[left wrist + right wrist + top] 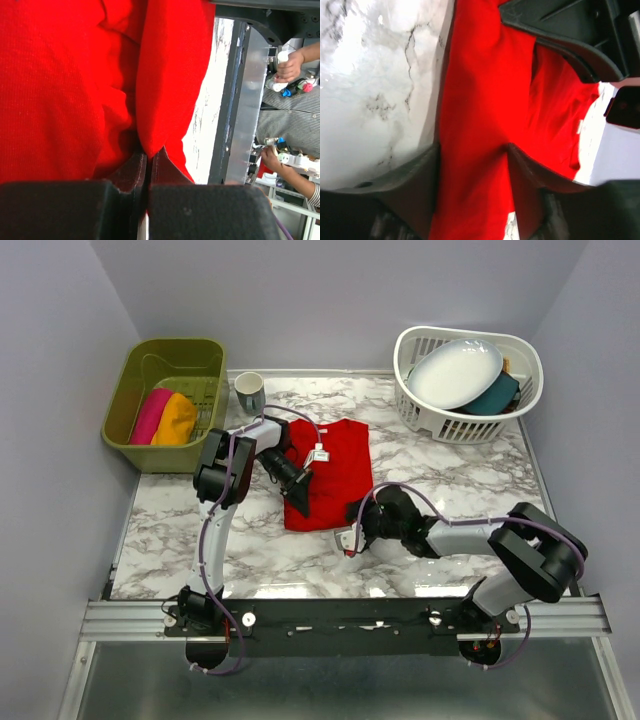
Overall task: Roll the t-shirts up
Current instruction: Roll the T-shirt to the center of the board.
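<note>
From above: found the red t-shirt (330, 472) lying mid-tabletop (450, 490), apparently folded narrow, between the two arms. Placed the left hand (300, 483) at its left edge and the right hand (350, 538) at its near corner. Noted a pink t-shirt (150, 415) and an orange t-shirt (177, 418), both rolled, in the green basket (165, 360) at far left, with a mug (249, 393) just beside it. Noted a white basket (430, 415) at far right holding a white dish (455, 370) and a teal dish (495, 395). Saw the mug and green basket close beside the left arm; judged the two arms, close together, likely to crowd each other.

Left wrist: caught the left hand (148, 155) pinched shut on a raised fold of the red t-shirt (60, 90). Glimpsed a person (290, 115) beyond the rail.

Right wrist: showed the right hand (472, 150) with jaws apart, astride the red t-shirt (480, 90) near its edge, cloth between the fingers (432, 165) but not clamped.

Judged the cloth light, soft and limp, prone to sag and unroll. Reckoned it best gripped at the hem corners, both at once.
</note>
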Controlling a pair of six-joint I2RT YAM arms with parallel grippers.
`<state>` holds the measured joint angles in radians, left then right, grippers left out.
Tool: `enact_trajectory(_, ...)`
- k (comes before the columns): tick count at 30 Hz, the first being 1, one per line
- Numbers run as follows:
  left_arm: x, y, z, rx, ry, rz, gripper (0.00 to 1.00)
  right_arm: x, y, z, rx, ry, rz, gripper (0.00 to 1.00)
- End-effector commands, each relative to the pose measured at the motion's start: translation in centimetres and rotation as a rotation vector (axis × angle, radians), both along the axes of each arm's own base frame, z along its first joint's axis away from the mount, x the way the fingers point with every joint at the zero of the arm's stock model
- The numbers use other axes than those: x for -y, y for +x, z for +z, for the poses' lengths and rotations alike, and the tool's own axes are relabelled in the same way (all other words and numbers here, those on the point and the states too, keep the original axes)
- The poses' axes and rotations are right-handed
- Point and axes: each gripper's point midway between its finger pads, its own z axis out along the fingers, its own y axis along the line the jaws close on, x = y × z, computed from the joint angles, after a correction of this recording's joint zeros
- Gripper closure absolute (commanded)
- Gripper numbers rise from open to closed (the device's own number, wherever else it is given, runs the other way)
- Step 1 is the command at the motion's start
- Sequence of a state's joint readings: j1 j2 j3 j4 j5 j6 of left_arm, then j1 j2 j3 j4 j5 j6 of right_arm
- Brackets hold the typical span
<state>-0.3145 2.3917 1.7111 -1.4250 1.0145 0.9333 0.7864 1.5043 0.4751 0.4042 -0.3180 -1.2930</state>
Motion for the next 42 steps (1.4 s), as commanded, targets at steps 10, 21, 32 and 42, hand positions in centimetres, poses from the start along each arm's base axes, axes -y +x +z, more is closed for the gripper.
enact_trajectory(10,-1.2,-0.6,0.8,-0.041,0.053,-0.018,0.75,1.0,1.2,-3.3,0.052,-0.139,-0.008,0.96)
enact_trajectory(21,-3.3,4.6,9.7,0.826,0.112,0.219,0.01,0.7,-0.5,0.3,-0.445,-0.108,-0.154,0.99)
enact_trajectory(32,-3.5,-1.0,5.7,1.352,0.202,0.077,0.01,1.6,-2.0,-0.1,-0.634,-0.175,-0.205,0.99)
enact_trajectory(42,0.1,-1.7,6.4,1.578,0.107,0.090,0.01,2.7,-2.9,-1.0,-0.761,-0.178,-0.256,0.99)
